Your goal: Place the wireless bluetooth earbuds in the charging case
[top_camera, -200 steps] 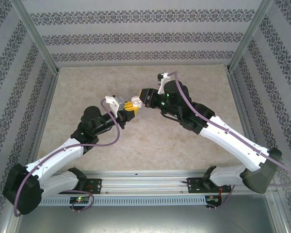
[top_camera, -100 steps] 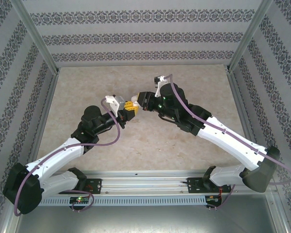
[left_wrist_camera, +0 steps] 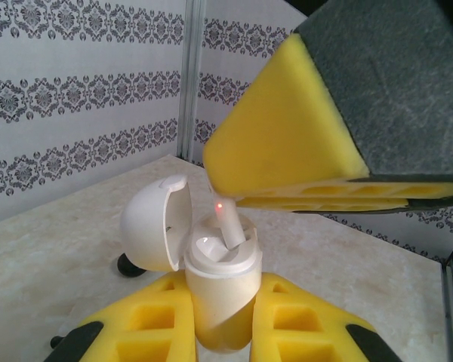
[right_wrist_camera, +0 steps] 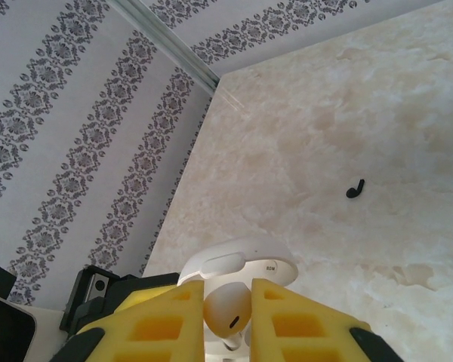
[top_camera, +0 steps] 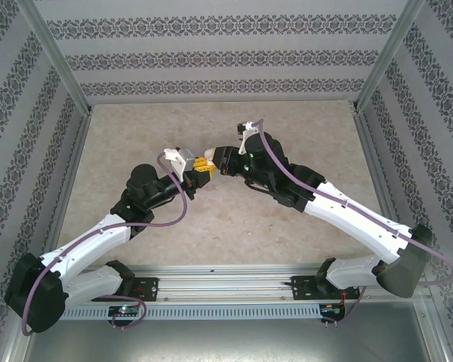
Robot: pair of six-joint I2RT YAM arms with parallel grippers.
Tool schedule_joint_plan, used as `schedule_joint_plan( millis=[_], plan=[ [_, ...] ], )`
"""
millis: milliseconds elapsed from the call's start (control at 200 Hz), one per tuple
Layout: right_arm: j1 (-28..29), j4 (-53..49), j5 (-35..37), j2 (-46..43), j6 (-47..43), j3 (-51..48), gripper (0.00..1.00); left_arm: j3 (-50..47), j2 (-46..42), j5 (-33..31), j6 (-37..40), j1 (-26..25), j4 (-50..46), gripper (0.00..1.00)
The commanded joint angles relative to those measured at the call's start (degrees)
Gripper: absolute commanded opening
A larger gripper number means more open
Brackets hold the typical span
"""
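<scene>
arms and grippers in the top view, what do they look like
The left arm and right arm are white links with black joints, each trailing a purple cable. The left gripper and right gripper have yellow fingers with hollow pockets.

The top camera is looking down from above and behind the arm bases (top_camera: 132, 286), taking in the whole bench (top_camera: 211, 234). Each wrist camera is riding close behind its own jaws, looking along them. Both wrist views are sharing the white charging case (left_wrist_camera: 219, 290), seen closely from opposite sides.
</scene>
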Motion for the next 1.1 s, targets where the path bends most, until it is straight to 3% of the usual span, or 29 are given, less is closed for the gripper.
schedule_joint_plan(
  millis=[0, 580, 1094],
  plan=[
    [0.58, 0.00, 1.62, -0.07, 0.13, -1.18, 0.17, 2.33, -0.51, 0.63, -0.09, -0.80, 3.34, 0.00],
    [0.85, -1.50, 0.49, -0.78, -0.47, -1.74, 0.21, 2.42, -0.82, 0.90, -0.22, -0.80, 2.60, 0.00],
    [0.91, -6.14, 0.74, 0.00, 1.16, 2.17, 0.41, 3.47, -0.41, 1.25, 0.92, -0.85, 0.45, 0.00]
  ],
)
